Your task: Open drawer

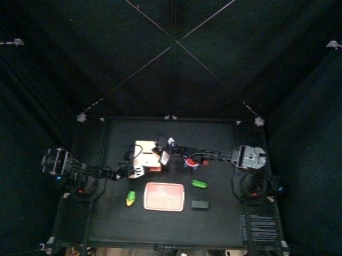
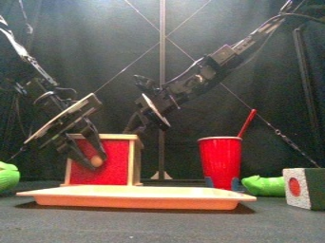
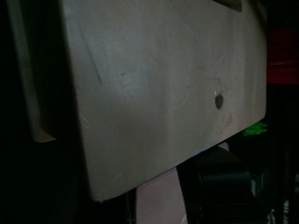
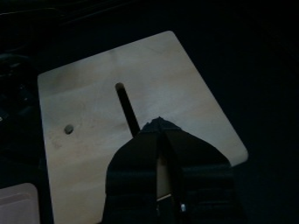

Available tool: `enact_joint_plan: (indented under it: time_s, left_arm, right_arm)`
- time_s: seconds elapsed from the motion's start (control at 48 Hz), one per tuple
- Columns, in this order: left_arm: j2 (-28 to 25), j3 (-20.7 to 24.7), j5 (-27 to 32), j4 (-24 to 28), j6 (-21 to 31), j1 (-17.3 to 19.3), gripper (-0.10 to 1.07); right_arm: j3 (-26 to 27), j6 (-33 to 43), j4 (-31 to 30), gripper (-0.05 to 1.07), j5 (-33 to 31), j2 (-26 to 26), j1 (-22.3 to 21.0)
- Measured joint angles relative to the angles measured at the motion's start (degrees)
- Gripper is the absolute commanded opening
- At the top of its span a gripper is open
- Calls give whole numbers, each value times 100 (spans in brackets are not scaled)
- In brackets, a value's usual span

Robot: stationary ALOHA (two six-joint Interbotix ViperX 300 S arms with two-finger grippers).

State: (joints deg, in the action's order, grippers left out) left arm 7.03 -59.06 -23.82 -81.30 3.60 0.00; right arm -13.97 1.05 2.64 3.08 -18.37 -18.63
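A small cabinet [image 2: 105, 159] stands left of the table's middle, with a white top [image 4: 128, 96] that has a slot and a small hole. Its front, the drawer [image 2: 114, 163], shows a red face in a tan frame with a pale round knob. I cannot tell how far out the drawer stands. My left gripper [image 2: 70, 123] hangs low at the cabinet's front, beside the knob, its jaws spread. The left wrist view is filled by the white panel [image 3: 152, 87] and shows a dark jaw below it. Just above the white top hovers my right gripper [image 4: 158, 131], its jaws pressed together and empty.
A red cup [image 2: 219, 159] with a straw stands right of the cabinet. A flat pink tray [image 2: 127, 197] lies in front. Green objects [image 2: 8, 177] [image 2: 267, 183] sit at both sides, and a white cube [image 2: 305, 187] with a red dot is at the front right.
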Motion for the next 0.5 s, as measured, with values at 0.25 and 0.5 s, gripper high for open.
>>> enact_joint_plan:
  time_s: [0.25, 0.5]
  left_arm:
    - [0, 0, 53, -9, 0, -18, 43]
    - [0, 9, 44, -114, 0, -308, 43]
  right_arm:
    - [9, 9, 44, 2, 0, 0, 0]
    - [0, 0, 132, 2, -9, -9, 9]
